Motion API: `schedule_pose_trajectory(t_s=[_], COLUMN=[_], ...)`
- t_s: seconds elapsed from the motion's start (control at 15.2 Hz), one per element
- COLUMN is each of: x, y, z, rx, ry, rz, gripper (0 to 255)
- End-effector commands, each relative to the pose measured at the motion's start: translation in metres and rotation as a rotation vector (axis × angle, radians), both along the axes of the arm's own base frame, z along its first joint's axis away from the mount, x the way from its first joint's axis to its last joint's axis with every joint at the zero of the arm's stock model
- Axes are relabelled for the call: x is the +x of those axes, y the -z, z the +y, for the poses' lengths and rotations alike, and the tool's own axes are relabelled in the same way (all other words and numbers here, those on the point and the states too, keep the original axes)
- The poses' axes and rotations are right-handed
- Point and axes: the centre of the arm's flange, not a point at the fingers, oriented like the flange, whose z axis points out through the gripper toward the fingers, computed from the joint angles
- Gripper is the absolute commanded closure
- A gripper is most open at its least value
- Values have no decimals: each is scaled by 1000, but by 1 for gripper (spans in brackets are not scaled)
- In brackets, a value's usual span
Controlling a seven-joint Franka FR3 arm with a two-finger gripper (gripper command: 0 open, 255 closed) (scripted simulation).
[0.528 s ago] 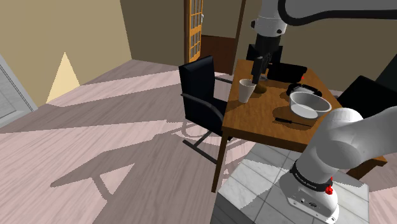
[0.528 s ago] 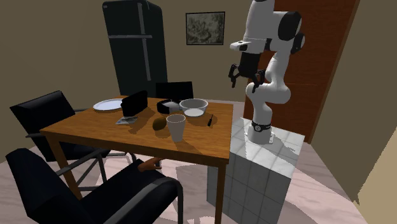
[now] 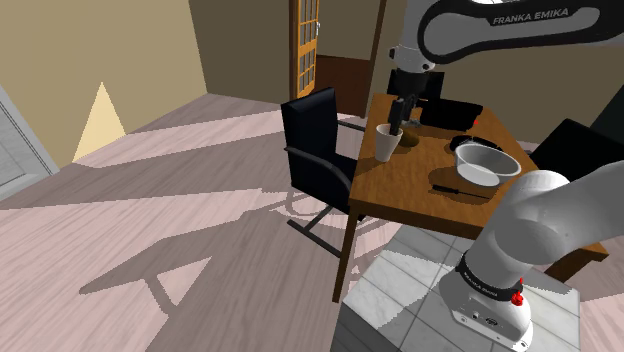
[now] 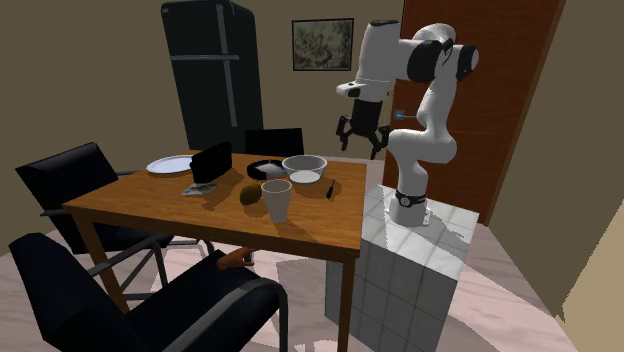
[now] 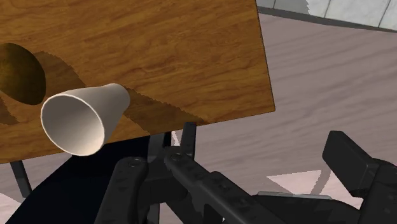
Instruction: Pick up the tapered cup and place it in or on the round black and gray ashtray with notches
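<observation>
Looking at the brown wooden table point(image 4: 130, 205), we see the cup point(image 4: 277, 200) standing up straight near the long edge where a black chair point(image 4: 190, 300) sits. It is a pale cup, wide at the top and thin at the bottom. A small brown round thing point(image 4: 250, 194) lies just beside it. The ashtray point(image 4: 265, 167) is round and dark with a grey part on top. It sits more to the middle of the table, right next to a big grey bowl point(image 4: 304, 166); we cannot tell if they touch. The cup and the ashtray are apart. The gripper point(image 4: 361, 142) hangs in the air on the white arm point(image 4: 432, 95), higher than the cup. In the second exterior view it is above the short edge of the table by the stand point(image 4: 400, 270). Its two black fingers are spread wide apart and they have hold of nothing. From the wrist view we look into the cup's open mouth, with a corner of the table close by. A white plate point(image 4: 170, 165) and a black box point(image 4: 210, 162) are near the far edge.
</observation>
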Motion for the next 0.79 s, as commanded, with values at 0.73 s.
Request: schedule_pose_trajectory(t_s=[0.73], x=[68], y=[84], z=[-127], rx=[-13], ry=[28], rz=[-58], gripper=[0])
